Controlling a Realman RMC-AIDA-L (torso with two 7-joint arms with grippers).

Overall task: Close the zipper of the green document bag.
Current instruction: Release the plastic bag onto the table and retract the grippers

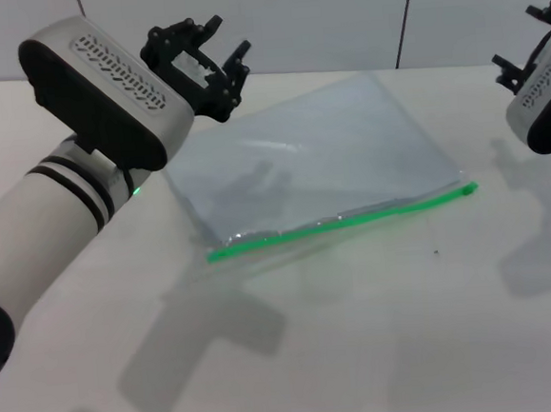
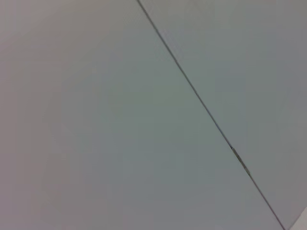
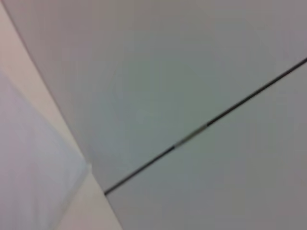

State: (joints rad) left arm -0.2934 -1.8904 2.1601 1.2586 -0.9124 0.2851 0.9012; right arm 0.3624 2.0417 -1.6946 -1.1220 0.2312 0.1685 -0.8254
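Note:
The green document bag (image 1: 320, 160), a flat translucent grey-blue pouch, lies on the white table (image 1: 382, 350) in the head view. Its zipper (image 1: 343, 220) is a bright-green strip along the near long edge, with a slightly thicker green end at the right (image 1: 469, 189). The strip looks slightly parted along its left half. My left gripper (image 1: 209, 58) hovers open above the bag's far left corner and holds nothing. My right gripper (image 1: 527, 38) hangs open at the right edge of the view, clear of the bag. The right wrist view shows a corner of the bag at its left edge; neither wrist view shows any fingers.
A grey panelled wall (image 1: 337, 20) with a dark vertical seam (image 1: 402, 24) stands behind the table. Both wrist views face that wall, each crossed by a seam (image 2: 201, 100) (image 3: 206, 125).

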